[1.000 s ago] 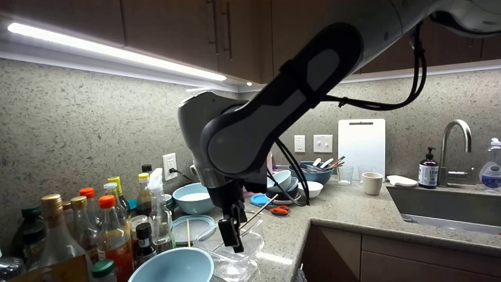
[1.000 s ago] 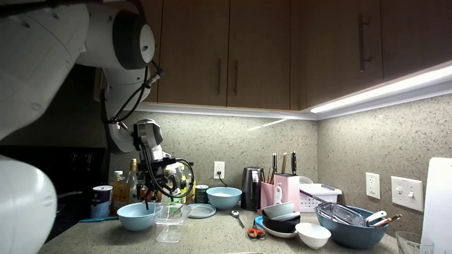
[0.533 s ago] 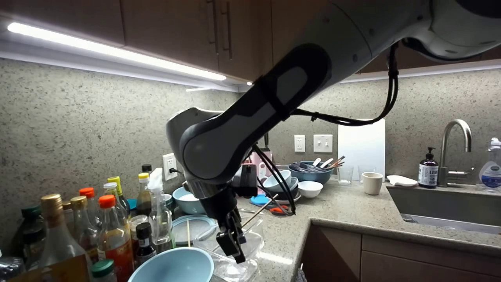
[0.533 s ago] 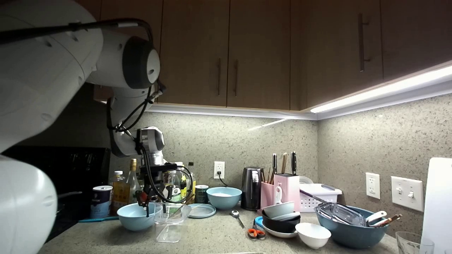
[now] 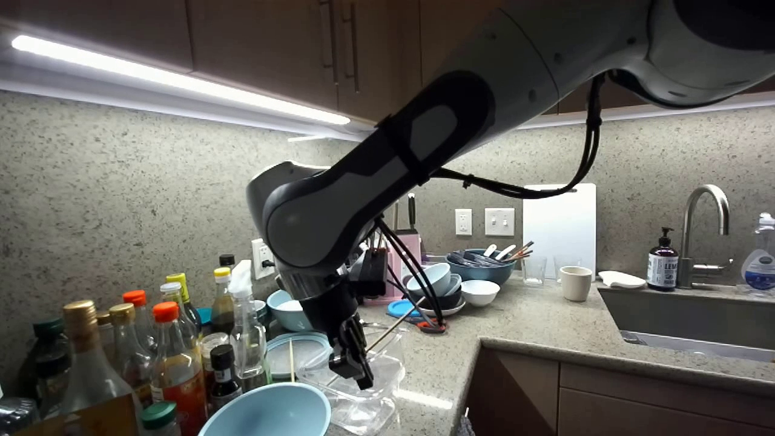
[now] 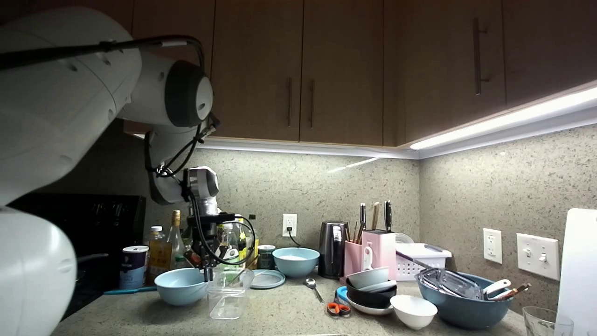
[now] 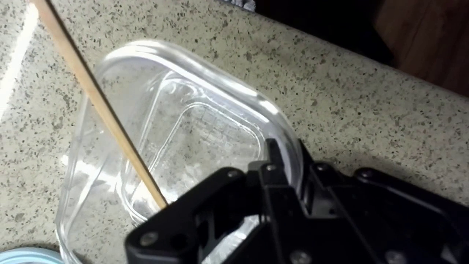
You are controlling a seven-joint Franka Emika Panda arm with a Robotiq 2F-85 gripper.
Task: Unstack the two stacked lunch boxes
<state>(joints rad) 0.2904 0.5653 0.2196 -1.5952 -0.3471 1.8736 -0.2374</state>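
Two see-through lunch boxes stand stacked on the counter, the upper lunch box [image 6: 233, 285] sitting in the lower lunch box [image 6: 225, 309]. Both also show in another exterior view, the upper lunch box [image 5: 387, 366] above the lower lunch box [image 5: 363, 416]. From the wrist, my gripper [image 7: 289, 148] pinches the upper box's rim: one black finger [image 7: 274, 151] is inside the wall, the other outside. The rim fills the narrow gap between them. Inside the nested boxes, the lower one's outline is hard to separate from the upper one's.
A wooden stick [image 7: 106, 110] slants across the upper box and juts past its rim. A light-blue bowl [image 6: 181, 285] stands close beside the boxes. Bottles [image 5: 175, 351] crowd the wall side; a round lid [image 6: 267, 279] lies behind. The counter edge [image 7: 329, 47] runs nearby.
My arm has come lower and the gripper has shifted to the box wall. Its fingers have come together on the rim. The boxes have shifted slightly in the last half second.
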